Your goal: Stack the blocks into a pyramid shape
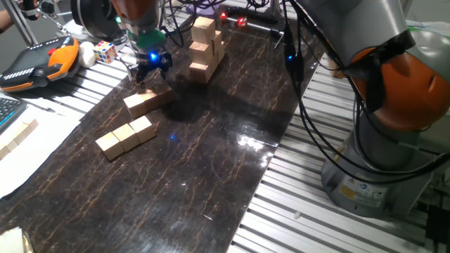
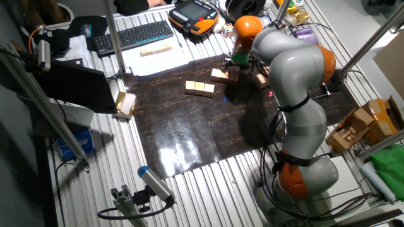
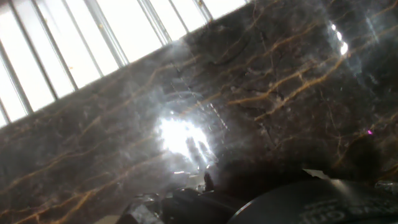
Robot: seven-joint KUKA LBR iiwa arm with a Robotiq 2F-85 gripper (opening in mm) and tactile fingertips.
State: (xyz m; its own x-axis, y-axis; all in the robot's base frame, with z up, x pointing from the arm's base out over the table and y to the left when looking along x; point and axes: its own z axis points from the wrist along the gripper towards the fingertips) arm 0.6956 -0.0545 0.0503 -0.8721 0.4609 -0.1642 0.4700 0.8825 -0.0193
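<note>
Three tan blocks [image 1: 126,135] lie in a touching row on the dark marble mat [image 1: 211,161]; the row also shows in the other fixed view [image 2: 199,88]. A second row of tan blocks [image 1: 148,100] lies just behind it, also flat in one layer [image 2: 221,74]. A stepped pile stands at the mat's far edge. My gripper [image 1: 150,70] hovers just above the far end of that second row, its fingers apart and nothing between them. The hand view shows bare mat [image 3: 124,124] and glare, no block.
A taller tower of wooden cubes [image 1: 205,48] stands at the mat's far edge, right of the gripper. A multicoloured puzzle cube [image 1: 105,50] and an orange pendant [image 1: 42,63] lie at the left. More wooden pieces [image 1: 15,137] sit on paper. The robot base [image 1: 394,140] is at the right.
</note>
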